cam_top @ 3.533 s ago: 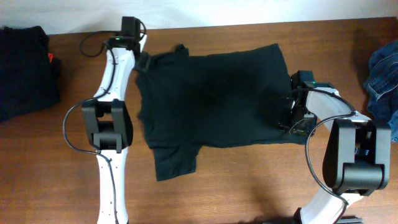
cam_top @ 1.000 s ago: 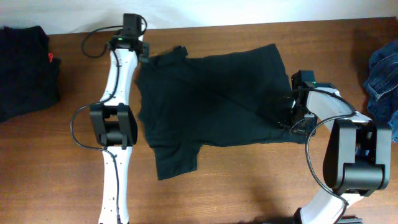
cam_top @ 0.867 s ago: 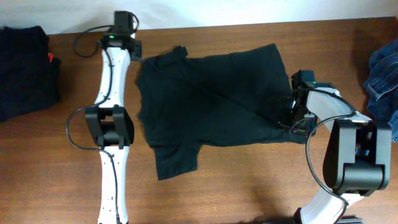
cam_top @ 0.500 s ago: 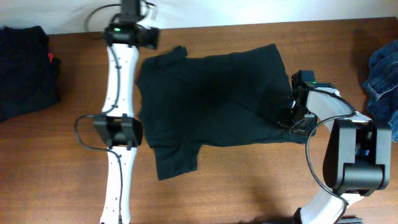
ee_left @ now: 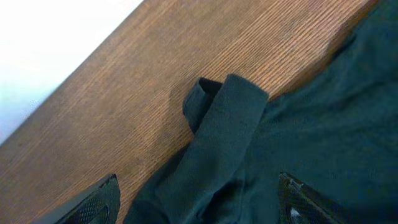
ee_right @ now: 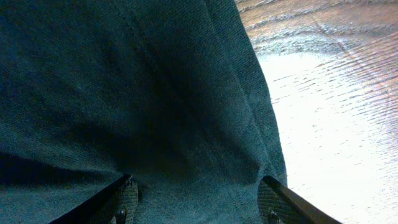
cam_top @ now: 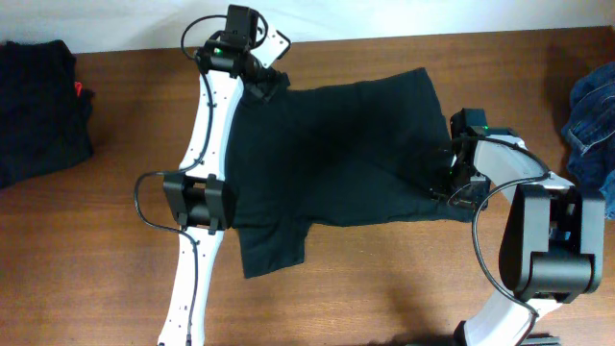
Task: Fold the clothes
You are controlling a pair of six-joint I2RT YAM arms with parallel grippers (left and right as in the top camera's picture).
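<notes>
a: while the black t-shirt [cam_top: 336, 154] lay spread on the table [cam_top: 384, 288], what did the left gripper [ee_left: 199, 199] do?
b: hovered, jaws apart, over a sleeve [ee_left: 221, 118].
a: and the right gripper [ee_right: 196, 193]?
b: spread over the hem; grip unclear.

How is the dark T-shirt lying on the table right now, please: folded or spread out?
Spread out: the T-shirt lies flat, body and both sleeves showing, not yet folded.

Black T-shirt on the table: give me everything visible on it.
The black T-shirt is plain dark knit cloth without print, lying flat and unfolded on the wooden table. One short sleeve points toward the near edge; the other, at the far edge, is crumpled with its cuff curled. The left arm crosses its side, and the right end effector sits at its hem.
</notes>
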